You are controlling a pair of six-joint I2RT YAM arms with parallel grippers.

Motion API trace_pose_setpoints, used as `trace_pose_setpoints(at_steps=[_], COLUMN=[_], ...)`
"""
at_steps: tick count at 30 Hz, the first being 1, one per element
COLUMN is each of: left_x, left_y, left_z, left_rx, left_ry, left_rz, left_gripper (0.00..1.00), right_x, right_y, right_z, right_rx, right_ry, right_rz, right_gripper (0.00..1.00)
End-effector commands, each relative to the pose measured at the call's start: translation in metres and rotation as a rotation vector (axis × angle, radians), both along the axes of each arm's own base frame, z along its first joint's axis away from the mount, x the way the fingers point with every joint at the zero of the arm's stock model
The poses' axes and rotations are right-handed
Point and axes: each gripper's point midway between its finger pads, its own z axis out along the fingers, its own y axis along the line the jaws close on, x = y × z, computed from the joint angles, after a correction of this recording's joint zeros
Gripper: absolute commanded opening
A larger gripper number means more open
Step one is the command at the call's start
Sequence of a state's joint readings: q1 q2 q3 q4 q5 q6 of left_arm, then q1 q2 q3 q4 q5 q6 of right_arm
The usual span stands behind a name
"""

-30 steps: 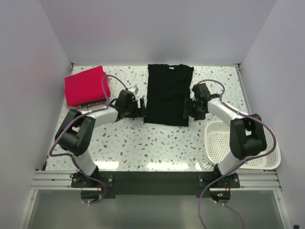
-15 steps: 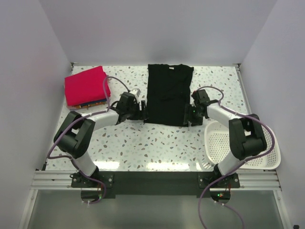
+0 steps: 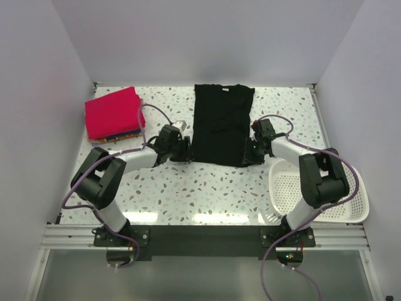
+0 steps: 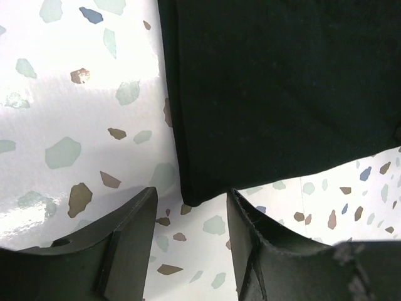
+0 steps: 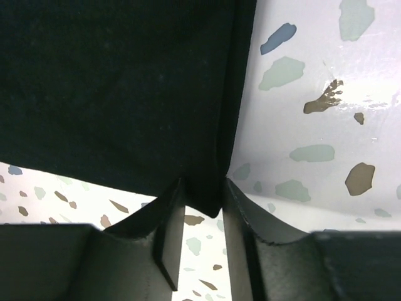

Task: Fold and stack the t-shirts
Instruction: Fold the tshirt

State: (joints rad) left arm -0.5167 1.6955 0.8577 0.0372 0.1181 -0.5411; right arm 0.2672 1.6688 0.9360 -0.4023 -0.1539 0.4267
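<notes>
Movement inward has brought both arms to the near hem of the black t-shirt (image 3: 220,122), which lies flat in the middle of the table (image 3: 207,185), well apart from the pinkish-red folded t-shirt (image 3: 113,113) at far left. We see the left fingers (image 4: 125,232) narrowed but spread around the hem's left corner, while the right fingers (image 5: 250,232) have drawn close about the right corner, and we cannot tell whether they pinch it yet. We judge both corners nearly caught, ready for folding the hem toward the collar.
</notes>
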Motion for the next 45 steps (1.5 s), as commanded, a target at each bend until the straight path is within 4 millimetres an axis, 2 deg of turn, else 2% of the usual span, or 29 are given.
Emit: trace_pose_setpoints(at_steps=[1,10,13,14,16,17,18,21,27,30,31,32,34,36,37,38,39,40,41,42,44,45], left_x=[0.006,-0.001,-0.003,-0.004,-0.004,-0.004,-0.003,-0.004,-0.014,-0.029,-0.039,-0.043,-0.06,-0.073,-0.079,-0.08,-0.085,-0.098,-0.102,-0.113,-0.125,-0.135], left_y=[-0.006,-0.015,-0.017,-0.017,-0.016,-0.015,-0.015,-0.015,-0.014,-0.012,-0.01,-0.01,-0.006,0.001,0.002,0.003,0.006,0.01,0.011,0.016,0.012,0.016], left_z=[0.011,0.004,-0.001,-0.002,-0.004,-0.004,-0.003,-0.001,0.006,0.001,-0.006,-0.003,-0.01,-0.008,-0.008,0.002,0.002,-0.005,0.001,-0.005,0.002,-0.004], left_rx=[-0.026,-0.049,-0.052,-0.053,-0.048,-0.044,-0.044,-0.043,-0.041,-0.037,-0.03,-0.036,-0.037,-0.048,-0.05,-0.068,-0.068,-0.05,-0.059,-0.048,-0.086,-0.081], left_ry=[-0.047,-0.029,-0.017,-0.015,-0.013,-0.013,-0.017,-0.028,-0.073,-0.079,-0.069,-0.081,-0.072,-0.074,-0.072,-0.094,-0.094,-0.07,-0.088,-0.066,-0.07,-0.045], left_rz=[0.007,-0.015,-0.016,-0.016,-0.012,-0.011,-0.011,-0.024,-0.079,-0.105,-0.116,-0.119,-0.128,-0.115,-0.116,-0.099,-0.089,-0.092,-0.078,-0.077,-0.083,-0.082], left_gripper=[0.51,0.45,0.35,0.27,0.18,0.06,0.01,0.0,0.0,0.0,0.0,0.0,0.0,0.0,0.0,0.0,0.0,0.0,0.0,0.0,0.0,0.0], right_x=[-0.008,-0.008,-0.008,-0.008,-0.009,-0.009,-0.009,-0.011,-0.035,-0.05,-0.057,-0.064,-0.081,-0.091,-0.104,-0.111,-0.114,-0.126,-0.131,-0.134,-0.15,-0.153], right_y=[0.001,0.003,0.002,0.002,0.003,0.003,0.004,0.002,-0.002,-0.005,-0.004,-0.005,-0.005,-0.004,-0.003,-0.003,-0.002,-0.001,0.001,0.003,0.006,0.006], right_z=[-0.013,-0.014,-0.015,-0.014,-0.015,-0.015,-0.013,-0.006,0.005,0.012,0.012,0.013,0.009,0.011,0.008,0.008,0.012,0.01,0.011,0.016,0.016,0.019], right_rx=[0.005,0.01,0.007,0.01,0.011,0.01,0.012,0.008,-0.003,-0.006,-0.007,-0.012,-0.028,-0.035,-0.047,-0.051,-0.051,-0.055,-0.048,-0.039,-0.039,-0.034], right_ry=[0.044,0.042,0.043,0.044,0.046,0.046,0.04,0.029,0.033,0.033,0.045,0.045,0.079,0.083,0.105,0.116,0.098,0.118,0.121,0.106,0.129,0.119], right_rz=[0.002,0.012,0.01,0.013,0.019,0.02,0.025,0.033,0.064,0.073,0.084,0.096,0.121,0.139,0.159,0.157,0.163,0.179,0.174,0.176,0.189,0.192], right_gripper=[0.32,0.2,0.15,0.11,0.04,0.0,0.0,0.0,0.0,0.0,0.0,0.0,0.0,0.0,0.0,0.0,0.0,0.0,0.0,0.0,0.0,0.0])
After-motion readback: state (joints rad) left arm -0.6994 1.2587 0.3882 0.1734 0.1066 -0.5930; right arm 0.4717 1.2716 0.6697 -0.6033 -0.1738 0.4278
